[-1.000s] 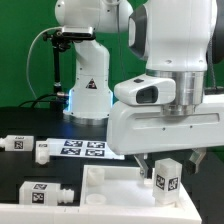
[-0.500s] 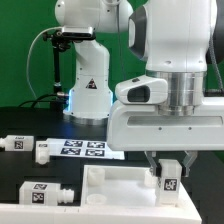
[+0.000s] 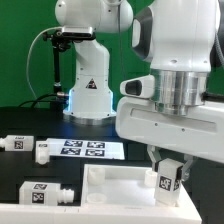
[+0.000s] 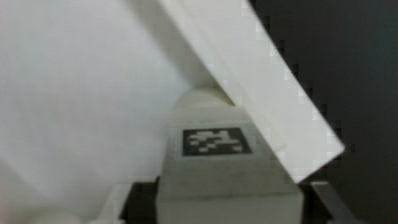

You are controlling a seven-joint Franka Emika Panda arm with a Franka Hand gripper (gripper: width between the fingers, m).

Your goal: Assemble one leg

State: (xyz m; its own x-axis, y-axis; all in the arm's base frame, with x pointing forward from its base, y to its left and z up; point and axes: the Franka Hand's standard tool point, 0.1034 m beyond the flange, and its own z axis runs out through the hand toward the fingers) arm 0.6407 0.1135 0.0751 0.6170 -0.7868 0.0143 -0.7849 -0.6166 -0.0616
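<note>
My gripper is shut on a small white leg with a black-and-white tag, holding it upright over the wide white panel near its right end in the exterior view. In the wrist view the leg fills the space between the two dark fingers, its tip against the panel's raised rim. Three more white legs with tags lie on the black table at the exterior view's left: two further back, one at the front.
The marker board lies on the table behind the panel. My own arm's white base stands at the back. The large white arm body hangs over the exterior view's right side.
The gripper with the leg has stayed at the same place over the panel. The loose legs have not moved.
</note>
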